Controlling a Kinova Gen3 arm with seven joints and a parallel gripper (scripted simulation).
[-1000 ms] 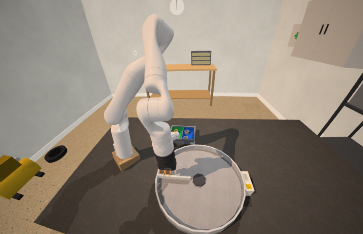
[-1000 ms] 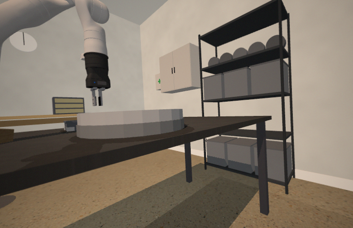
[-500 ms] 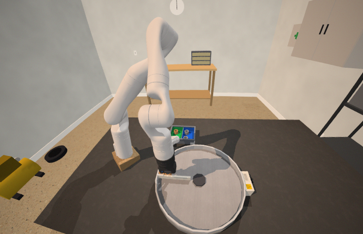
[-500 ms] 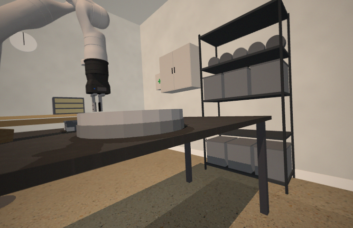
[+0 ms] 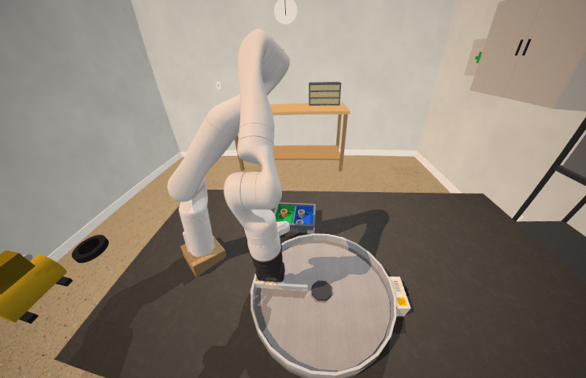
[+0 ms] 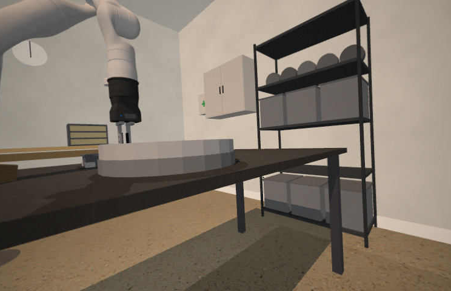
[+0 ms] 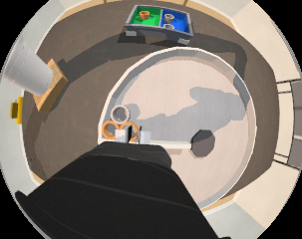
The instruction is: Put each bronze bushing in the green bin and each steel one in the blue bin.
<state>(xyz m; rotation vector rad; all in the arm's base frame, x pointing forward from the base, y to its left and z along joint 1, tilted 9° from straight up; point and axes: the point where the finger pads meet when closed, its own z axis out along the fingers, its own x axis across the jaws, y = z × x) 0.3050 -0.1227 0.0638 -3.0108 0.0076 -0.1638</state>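
My gripper (image 6: 123,137) (image 7: 136,131) is partly open and empty, with its fingertips low at the turntable's left edge; the top view hides them behind the wrist. The turntable (image 5: 324,339) (image 6: 164,151) (image 7: 215,90) carries two bronze bushings side by side, one (image 7: 104,130) at the wall and one (image 7: 137,131) at my fingers, partly hidden by them. A steel bushing (image 7: 113,115) lies just behind the pair. The green bin (image 5: 291,209) (image 7: 152,18) holds a bronze bushing (image 5: 283,213) (image 7: 145,15). The blue bin (image 5: 309,218) (image 7: 181,26) holds two steel bushings.
A pale bar (image 5: 294,287) (image 7: 177,145) runs from the turntable's left wall toward the dark hub (image 5: 321,290) (image 7: 202,143), close in front of the bronze pair. The raised rim surrounds the disc. A white box (image 5: 399,296) stands outside the rim at the right.
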